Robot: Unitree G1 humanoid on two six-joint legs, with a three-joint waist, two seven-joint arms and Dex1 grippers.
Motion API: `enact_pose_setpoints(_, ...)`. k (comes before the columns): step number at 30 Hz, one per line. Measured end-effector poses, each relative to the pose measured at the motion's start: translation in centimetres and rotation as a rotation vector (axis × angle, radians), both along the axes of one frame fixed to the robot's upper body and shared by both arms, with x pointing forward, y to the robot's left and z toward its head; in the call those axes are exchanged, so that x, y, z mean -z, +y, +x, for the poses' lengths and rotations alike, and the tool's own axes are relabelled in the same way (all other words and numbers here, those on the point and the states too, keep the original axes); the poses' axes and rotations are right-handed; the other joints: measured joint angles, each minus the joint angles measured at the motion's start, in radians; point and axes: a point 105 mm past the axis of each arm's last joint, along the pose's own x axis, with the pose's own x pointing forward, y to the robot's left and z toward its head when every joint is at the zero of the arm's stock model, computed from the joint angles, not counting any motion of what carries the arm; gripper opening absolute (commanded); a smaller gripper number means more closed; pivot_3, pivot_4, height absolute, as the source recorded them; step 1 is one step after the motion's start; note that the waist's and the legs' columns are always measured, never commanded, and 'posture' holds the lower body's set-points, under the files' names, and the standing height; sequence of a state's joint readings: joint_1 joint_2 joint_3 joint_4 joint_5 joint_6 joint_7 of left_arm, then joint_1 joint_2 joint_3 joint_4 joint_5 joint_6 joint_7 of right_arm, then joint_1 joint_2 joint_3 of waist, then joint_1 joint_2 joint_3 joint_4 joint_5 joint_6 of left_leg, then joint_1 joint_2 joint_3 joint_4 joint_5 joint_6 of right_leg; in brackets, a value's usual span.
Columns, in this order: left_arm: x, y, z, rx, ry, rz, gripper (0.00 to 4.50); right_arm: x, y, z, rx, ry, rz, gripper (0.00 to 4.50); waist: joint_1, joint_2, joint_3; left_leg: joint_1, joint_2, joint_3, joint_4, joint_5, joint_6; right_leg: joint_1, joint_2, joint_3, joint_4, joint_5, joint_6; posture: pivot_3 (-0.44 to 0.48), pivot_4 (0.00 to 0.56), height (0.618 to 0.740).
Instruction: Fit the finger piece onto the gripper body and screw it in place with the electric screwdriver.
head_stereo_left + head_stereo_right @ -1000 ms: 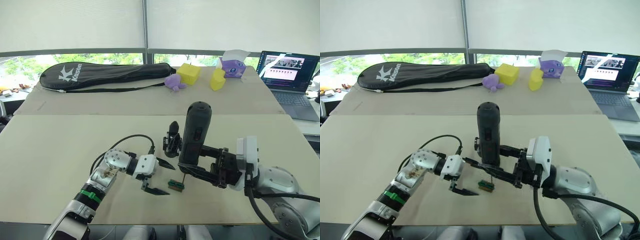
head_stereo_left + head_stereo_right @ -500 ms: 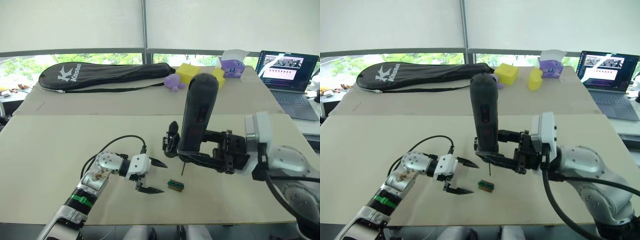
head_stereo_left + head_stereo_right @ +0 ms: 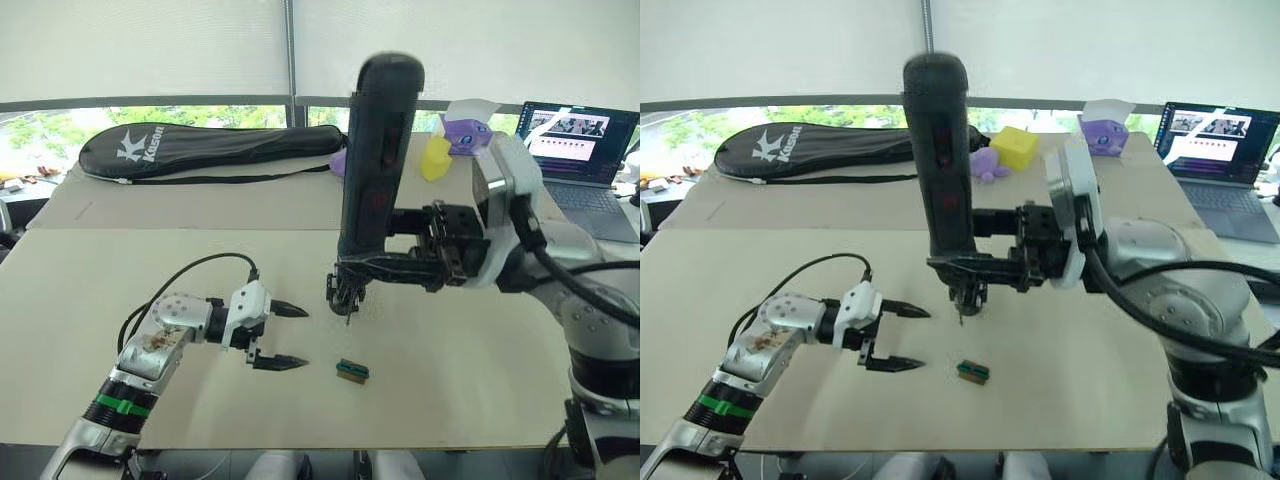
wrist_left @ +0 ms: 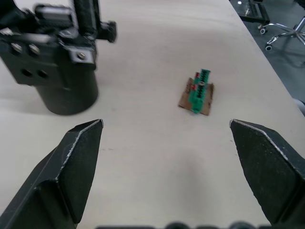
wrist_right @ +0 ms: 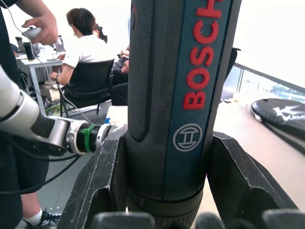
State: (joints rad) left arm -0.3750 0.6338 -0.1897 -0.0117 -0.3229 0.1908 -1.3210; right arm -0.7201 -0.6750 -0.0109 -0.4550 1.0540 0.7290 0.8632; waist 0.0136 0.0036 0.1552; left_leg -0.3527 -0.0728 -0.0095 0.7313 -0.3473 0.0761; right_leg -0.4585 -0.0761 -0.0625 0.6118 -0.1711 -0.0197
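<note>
The right claw (image 3: 400, 268) is lifting the electric screwdriver (image 3: 375, 165) up and away from where it was a second ago, its fingers clamped around the tool's lower barrel, and the bit is now hanging just above the gripper body (image 4: 59, 62), which is sitting on the counter (image 3: 500, 340) right under the tool's nose. The left claw (image 3: 278, 337) is pulling back toward the robot's left, fingers spread wide and holding nothing, so it is now standing apart from the small green block (image 3: 351, 370) that was just beside it. Judging by this, the screwdriver is being lined up over the body, yet I cannot make out the finger piece as a separate part, so whether it is already fitted is not clear. Counting now: one screwdriver, one gripper body, one green block on the counter, and farther back one black racket bag (image 3: 210, 148), one purple toy, one purple tissue pack, at least one yellow foam block (image 3: 434, 158), and one laptop (image 3: 575, 140).
</note>
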Motion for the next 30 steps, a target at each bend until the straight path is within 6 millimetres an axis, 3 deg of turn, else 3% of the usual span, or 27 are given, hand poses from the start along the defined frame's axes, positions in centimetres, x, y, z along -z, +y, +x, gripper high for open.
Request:
enact_pose_setpoints(9,-0.8,-0.6,2.6,-0.054,-0.039,-0.048,4.5,-1.1,2.3,1.8,-0.053,0.007,-0.021,1.97,-0.001,0.0,0.0,0.0,0.0,0.0,0.0,0.0,0.0,-0.001,0.0,-0.001,0.001,0.0,0.0,0.0,0.15,0.74)
enact_pose_setpoints(14,-0.9,-0.7,3.8,-0.071,-0.064,-0.049,4.5,-0.5,2.8,3.4,-0.019,0.016,-0.046,1.97,-0.002,0.0,0.0,0.0,-0.001,0.0,0.0,0.0,0.0,-0.001,0.0,-0.001,0.001,0.0,0.0,0.0,0.15,0.74)
enact_pose_setpoints(30,-0.6,-2.5,4.8,-0.024,-0.105,-0.051,4.5,0.7,2.5,6.3,0.106,-0.012,-0.086,1.97,-0.006,0.0,0.0,-0.001,-0.001,0.0,0.001,0.0,0.0,-0.001,0.0,-0.002,0.003,0.0,0.0,0.0,0.15,0.74)
